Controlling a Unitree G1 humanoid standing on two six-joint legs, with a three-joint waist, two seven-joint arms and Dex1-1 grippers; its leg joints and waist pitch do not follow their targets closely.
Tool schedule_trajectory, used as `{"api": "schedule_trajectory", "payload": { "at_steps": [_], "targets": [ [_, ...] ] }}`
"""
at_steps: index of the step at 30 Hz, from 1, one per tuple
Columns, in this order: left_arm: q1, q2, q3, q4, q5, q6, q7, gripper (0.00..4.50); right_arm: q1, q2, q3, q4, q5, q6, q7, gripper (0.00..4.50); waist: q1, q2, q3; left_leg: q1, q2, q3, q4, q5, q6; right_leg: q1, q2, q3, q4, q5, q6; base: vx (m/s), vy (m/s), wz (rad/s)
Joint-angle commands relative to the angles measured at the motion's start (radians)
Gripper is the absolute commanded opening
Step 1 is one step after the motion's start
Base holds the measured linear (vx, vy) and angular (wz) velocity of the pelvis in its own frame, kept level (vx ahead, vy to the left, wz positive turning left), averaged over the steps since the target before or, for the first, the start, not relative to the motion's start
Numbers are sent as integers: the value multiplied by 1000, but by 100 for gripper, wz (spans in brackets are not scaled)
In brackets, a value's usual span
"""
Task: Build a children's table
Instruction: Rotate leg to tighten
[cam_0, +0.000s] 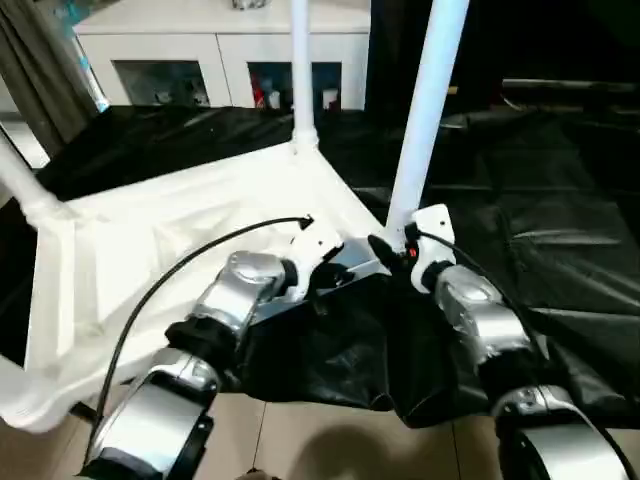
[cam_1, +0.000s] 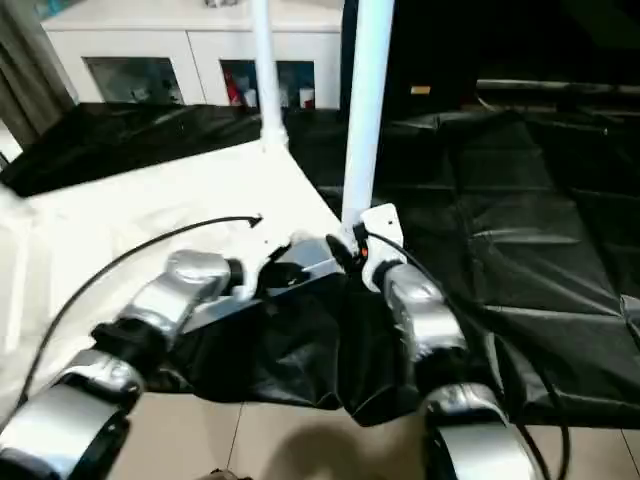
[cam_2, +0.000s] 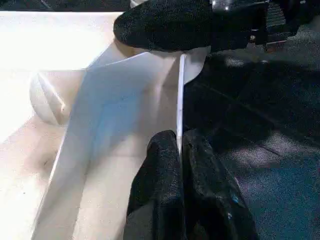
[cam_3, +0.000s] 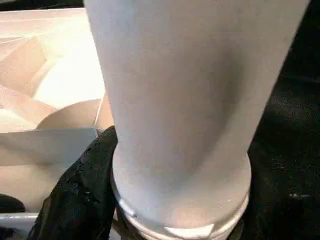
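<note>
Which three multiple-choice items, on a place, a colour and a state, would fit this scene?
1. Where does the cabinet stand?
A. beyond the upturned table
B. on the table
C. under the sheet

2. What colour is the sheet under the table?
A. white
B. black
C. red

3. How is the left tool?
A. wide open in the air
B. shut on a leg
C. shut on the tabletop rim

Key: 1 A, it shows behind the table's far corner; 2 B, dark sheet lies all around the table; 3 C, its fingers pinch the thin white rim.

No legible text or markings
</note>
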Motion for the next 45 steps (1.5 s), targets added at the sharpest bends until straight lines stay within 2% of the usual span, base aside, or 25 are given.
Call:
{"api": "schedule_trajectory", "payload": {
  "at_steps": [1,3,4,6,7,9,10,11,13,17,21,22,23,25,26,29,31,34,36,37,39,40,41,43,45],
  "targets": [
    [-19,-33,18,-31,-36,-45,-23,0,25,43,35,35,29,28,82,350,0,-15,-73,11,29,-21,-73,-244,50,47,-56,35,-88,-287,-196,0,0,0],
    [-6,-9,9,-51,-38,-61,-76,0,31,16,55,9,25,19,144,357,0,-14,-74,9,30,-22,-73,-236,56,48,-56,35,-86,-273,-201,0,0,0],
    [3,5,5,-63,-43,-65,-109,0,37,-2,64,-7,27,18,186,357,1,-14,-78,8,31,-22,-70,-212,67,51,-55,35,-79,-220,-214,0,0,0],
    [27,45,-9,-97,-54,-79,-194,0,51,-52,80,-48,33,14,284,357,5,-15,-78,5,32,-20,-67,-192,83,53,-55,33,-76,-182,-229,0,0,0],
    [27,45,-9,-97,-54,-79,-194,0,51,-52,80,-48,33,14,284,357,5,-8,-79,4,32,-20,-66,-186,87,54,-55,33,-73,-172,-233,0,0,0],
    [44,82,-22,-120,-59,-88,-257,0,60,-101,90,-78,33,-3,360,357,5,-10,-82,4,34,-20,-64,-170,95,54,-55,32,-70,-144,-245,0,0,0],
    [45,84,-22,-120,-59,-88,-260,0,60,-104,91,-79,33,-4,365,357,8,-9,-85,5,35,-18,-60,-155,101,52,-54,32,-66,-122,-254,0,0,0],
    [56,118,-29,-133,-62,-90,-312,0,73,-154,100,-113,41,-11,454,357,11,-3,-84,4,37,-19,-60,-149,105,51,-53,31,-64,-108,-260,0,0,0],
    [62,134,-30,-140,-67,-89,-339,0,81,-179,104,-137,52,-7,504,357,22,-4,-83,5,40,-18,-60,-161,110,51,-52,31,-62,-105,-261,0,0,0],
    [88,183,-35,-190,-92,-76,-453,0,103,-251,116,-200,87,23,668,357,23,-2,-82,7,42,-18,-62,-179,102,48,-52,32,-61,-105,-270,0,0,0],
    [100,195,-33,-211,-100,-71,-475,0,106,-273,125,-204,88,20,713,357,25,-4,-78,8,41,-17,-64,-199,91,46,-54,33,-66,-147,-266,0,0,0],
    [101,195,-32,-212,-101,-70,-477,0,105,-274,124,-205,94,23,719,357,24,-10,-76,8,41,-17,-64,-201,86,45,-53,33,-69,-163,-260,0,0,0],
    [102,196,-31,-213,-103,-69,-478,0,103,-274,123,-206,100,27,725,330,25,-10,-75,9,40,-17,-65,-203,84,45,-53,34,-70,-179,-257,0,0,0],
    [104,197,-28,-214,-106,-69,-478,0,100,-273,122,-208,109,35,734,330,25,-8,-76,9,41,-18,-65,-200,82,46,-54,34,-69,-186,-253,0,0,0],
    [106,195,-24,-214,-108,-68,-473,0,102,-270,122,-215,114,43,742,309,24,-14,-75,6,41,-18,-65,-192,84,46,-54,34,-69,-186,-248,0,0,0],
    [111,190,-18,-215,-109,-65,-461,0,113,-264,126,-231,121,55,751,290,25,-12,-77,7,41,-18,-64,-175,89,45,-54,34,-67,-178,-245,0,0,0],
    [109,178,-10,-205,-104,-64,-429,0,128,-250,127,-233,116,60,725,283,24,-16,-75,5,40,-17,-64,-171,91,45,-54,34,-68,-178,-245,0,0,0],
    [93,160,0,-176,-85,-58,-361,0,131,-221,115,-198,89,45,626,278,20,-15,-73,5,39,-18,-66,-180,80,43,-56,35,-72,-219,-232,0,0,0],
    [70,136,16,-138,-69,-52,-277,0,118,-182,92,-144,58,29,481,277,15,-12,-70,8,38,-18,-69,-197,66,38,-55,35,-79,-255,-220,0,0,0],
    [59,119,23,-122,-66,-45,-243,0,108,-159,75,-115,49,37,398,276,11,-11,-71,6,36,-21,-70,-194,53,44,-56,35,-77,-261,-215,0,0,0],
    [29,78,30,-80,-49,-30,-150,0,86,-106,37,-51,36,57,214,276,7,-8,-70,7,35,-21,-71,-197,46,41,-54,35,-78,-259,-212,0,0,0],
    [10,51,28,-53,-36,-25,-102,0,70,-72,14,-13,33,70,103,276,-3,-5,-68,11,30,-21,-73,-228,24,40,-53,34,-83,-286,-210,0,0,0],
    [2,37,27,-41,-29,-26,-76,0,63,-57,4,1,35,71,58,276,-5,-7,-69,13,30,-22,-74,-235,20,39,-54,34,-87,-290,-207,0,0,0],
    [-15,9,28,-18,-23,-20,-31,0,53,-25,-5,16,40,74,4,276,-9,-6,-69,10,28,-21,-72,-241,30,41,-53,34,-87,-281,-204,0,0,0],
    [-34,-25,27,5,-20,-19,12,0,43,15,5,28,33,68,-33,276,-7,3,-70,12,27,-21,-71,-245,39,41,-54,34,-89,-277,-204,0,0,0]
  ]
}}
